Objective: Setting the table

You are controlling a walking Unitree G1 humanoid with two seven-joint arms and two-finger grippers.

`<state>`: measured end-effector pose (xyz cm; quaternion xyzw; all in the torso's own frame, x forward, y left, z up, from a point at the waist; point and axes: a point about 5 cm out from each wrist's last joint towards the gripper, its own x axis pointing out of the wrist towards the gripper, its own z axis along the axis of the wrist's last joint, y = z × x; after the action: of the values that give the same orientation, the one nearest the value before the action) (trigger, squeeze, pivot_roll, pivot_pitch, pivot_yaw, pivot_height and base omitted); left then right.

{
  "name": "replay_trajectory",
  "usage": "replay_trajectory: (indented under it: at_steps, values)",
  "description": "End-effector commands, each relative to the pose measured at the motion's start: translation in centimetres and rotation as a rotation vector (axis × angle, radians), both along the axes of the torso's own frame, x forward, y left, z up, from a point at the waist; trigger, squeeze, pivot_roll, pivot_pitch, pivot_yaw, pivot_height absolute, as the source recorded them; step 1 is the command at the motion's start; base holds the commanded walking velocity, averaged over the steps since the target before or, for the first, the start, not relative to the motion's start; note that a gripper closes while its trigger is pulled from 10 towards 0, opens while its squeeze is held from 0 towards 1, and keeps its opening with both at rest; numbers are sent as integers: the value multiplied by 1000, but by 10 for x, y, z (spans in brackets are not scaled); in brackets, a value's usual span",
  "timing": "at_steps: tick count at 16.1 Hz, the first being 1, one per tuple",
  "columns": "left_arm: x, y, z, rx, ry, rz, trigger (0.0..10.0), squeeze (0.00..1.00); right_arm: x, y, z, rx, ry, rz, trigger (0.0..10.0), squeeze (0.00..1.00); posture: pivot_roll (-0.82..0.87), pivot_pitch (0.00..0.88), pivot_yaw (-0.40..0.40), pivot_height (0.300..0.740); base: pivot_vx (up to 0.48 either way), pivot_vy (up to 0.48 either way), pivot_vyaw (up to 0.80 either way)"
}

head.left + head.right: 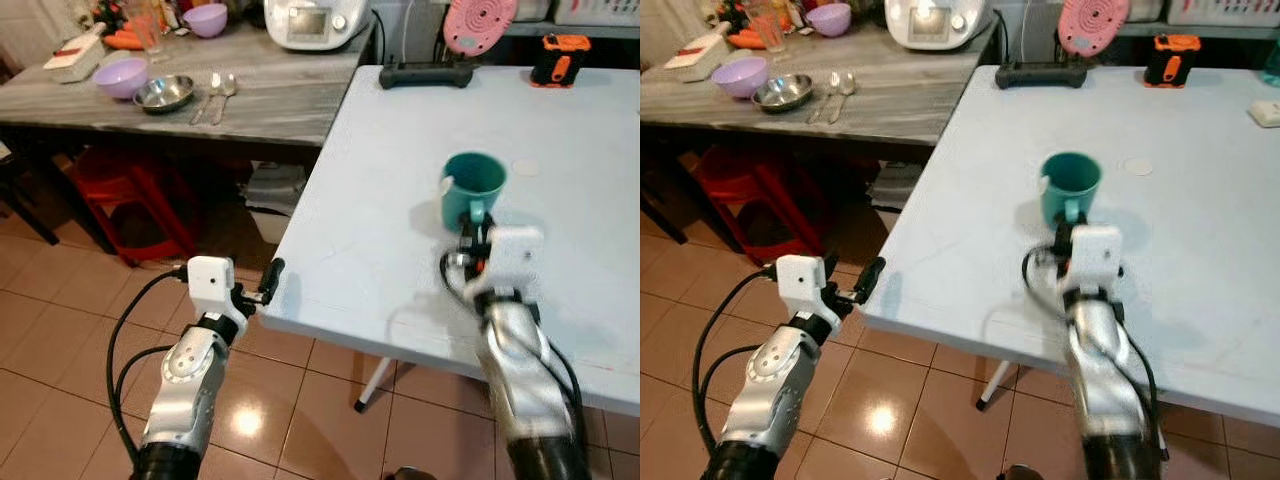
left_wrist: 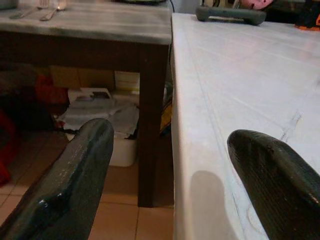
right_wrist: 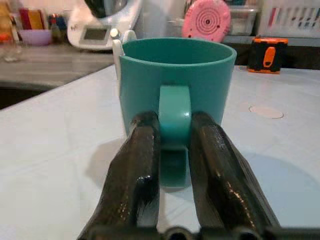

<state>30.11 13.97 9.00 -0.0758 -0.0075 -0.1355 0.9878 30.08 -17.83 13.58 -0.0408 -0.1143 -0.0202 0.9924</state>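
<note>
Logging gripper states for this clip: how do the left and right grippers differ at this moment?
The right gripper is shut on the handle of the teal plastic mug, while the left gripper is open and holds nothing. The right gripper is over the pale blue table; the left gripper sits at that table's near left corner edge, partly over the tiled floor. Both have two long black fingers on silver arms.
</note>
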Motion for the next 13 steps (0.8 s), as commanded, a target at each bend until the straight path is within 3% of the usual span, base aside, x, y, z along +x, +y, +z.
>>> replay_trajectory:
  at_steps: [1, 5, 6, 13]
  values:
    - [2, 5, 0, 12, -3, 29, 10000, 0, -3, 5, 7, 78, -16, 32, 10000, 0, -125, 0, 123, 740, 0, 0, 0]
    - [7, 3, 0, 16, -11, 45, 10000, 0, -15, 5, 0, 81, 60, -23, 10000, 0, -137, 0, 133, 740, 0, 0, 0]
    - [7, 3, -1, 14, -11, 43, 10000, 0, -18, 7, -3, 20, 65, -23, 10000, 0, -142, 0, 133, 740, 0, 0, 0]
    - [10, -2, -2, -7, -19, 32, 10000, 0, -26, 9, -2, 60, 106, -14, 10000, 0, -150, 0, 129, 740, 0, 0, 0]
